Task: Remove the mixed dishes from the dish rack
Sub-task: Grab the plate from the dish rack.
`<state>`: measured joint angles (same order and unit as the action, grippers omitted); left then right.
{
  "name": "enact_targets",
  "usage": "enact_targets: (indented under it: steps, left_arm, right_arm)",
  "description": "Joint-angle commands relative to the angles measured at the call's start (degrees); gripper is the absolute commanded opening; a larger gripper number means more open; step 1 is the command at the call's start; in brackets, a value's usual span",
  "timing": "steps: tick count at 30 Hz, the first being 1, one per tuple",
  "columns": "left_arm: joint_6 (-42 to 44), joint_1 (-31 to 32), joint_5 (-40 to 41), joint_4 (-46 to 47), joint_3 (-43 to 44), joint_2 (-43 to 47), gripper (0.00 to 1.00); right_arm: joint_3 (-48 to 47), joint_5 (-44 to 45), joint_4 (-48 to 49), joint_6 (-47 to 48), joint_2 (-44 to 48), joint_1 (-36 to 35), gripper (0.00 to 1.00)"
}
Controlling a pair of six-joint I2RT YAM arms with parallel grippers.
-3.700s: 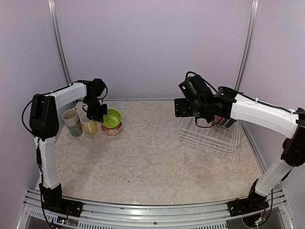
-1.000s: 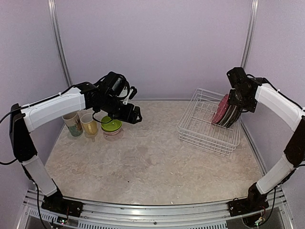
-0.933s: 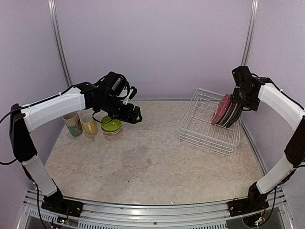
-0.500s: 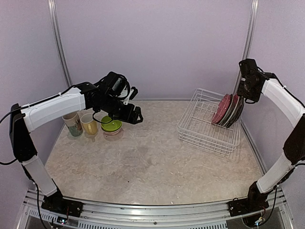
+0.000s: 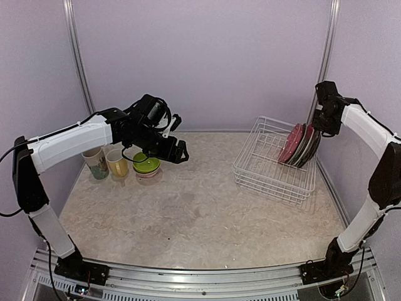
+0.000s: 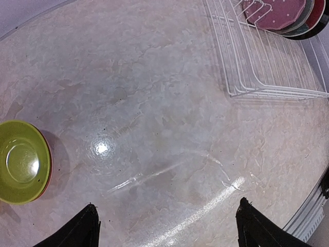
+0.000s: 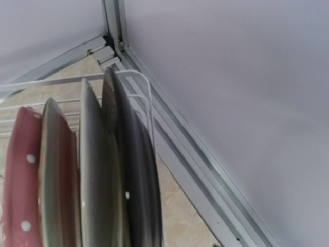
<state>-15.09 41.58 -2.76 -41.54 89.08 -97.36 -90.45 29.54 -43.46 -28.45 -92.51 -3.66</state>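
The dish rack sits at the far right of the table, and only plates stand in it; they lean on edge in the upright slots at its right end, which keeps them up and leaves their top rims as the easy place to take them. The pink dotted plate is leftmost, the dark plate rightmost against the rack's end wire; what stands between is seen edge-on, so its pattern cannot be read. The right tool hangs at the top rims of that stack, seemingly lined up to pinch one from above; its own camera shows no fingers, so I cannot tell whether it is wide, narrow or gripping. At the far left the cream mug, yellow cup and lime-green bowl are grouped on the table, the green one nested in the small white-and-red bowl; this is likely the unloading spot. The left tool hovers just right of them, jaws wide and empty, apparently keeping out of the way.
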Motion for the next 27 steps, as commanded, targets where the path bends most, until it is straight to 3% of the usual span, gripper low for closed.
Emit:
enact_targets:
  steps: [1, 7, 19, 27]
  left_arm:
    - [0.7, 0.3, 0.7, 0.3, -0.4, 0.0, 0.88]
    - [1.0, 0.3, 1.3, 0.3, -0.5, 0.1, 0.91]
    - [1.1, 0.3, 1.3, 0.6, -0.7, 0.4, 0.92]
    - [1.2, 0.3, 1.5, 1.0, -1.0, 0.7, 0.92]
  right_arm:
    - [0.4, -1.8, 1.5, 1.2, -2.3, 1.1, 0.35]
    - [0.5, -2.0, 1.9, 1.2, -4.3, 2.1, 0.28]
    - [-1.1, -2.1, 3.8, 1.9, -9.0, 3.1, 0.27]
    - [-5.2, -0.8, 1.8, 1.5, -13.3, 3.1, 0.16]
